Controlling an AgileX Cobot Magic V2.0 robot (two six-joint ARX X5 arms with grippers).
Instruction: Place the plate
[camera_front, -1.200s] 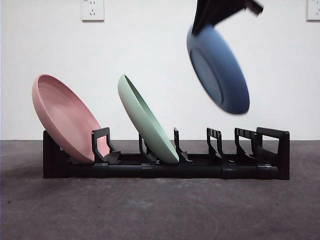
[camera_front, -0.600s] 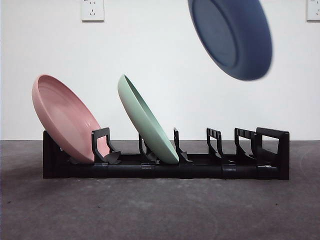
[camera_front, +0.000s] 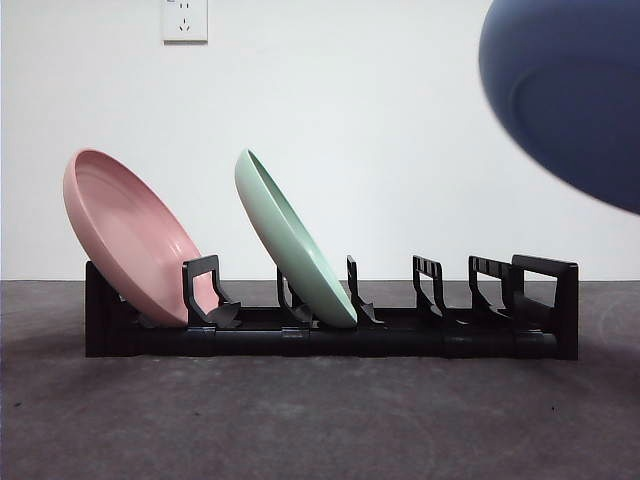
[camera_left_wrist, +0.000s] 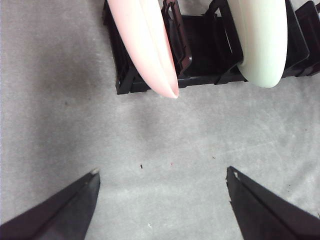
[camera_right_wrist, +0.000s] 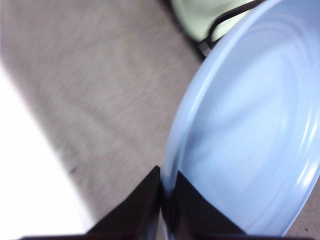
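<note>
A: Where do we see the blue plate (camera_front: 575, 95)?
B: High and near at the front view's right, our right claw (camera_right_wrist: 168, 197) pinching its rim

A: Behind?
B: Pink plate (camera_front: 130, 235) and green plate (camera_front: 290, 240) lean in the black rack (camera_front: 540, 320); our left claw (camera_left_wrist: 162, 200) gapes wide over the tabletop (camera_left_wrist: 60, 115)

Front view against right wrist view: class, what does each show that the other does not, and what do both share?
Only the front view shows the pink plate, the whole black rack with its free slots, and the wall socket. Only the right wrist view shows the right gripper, its jaws shut on the rim of the blue plate, and that plate's inner face. Both show the blue plate held in the air, part of the green plate and the grey table.
</note>
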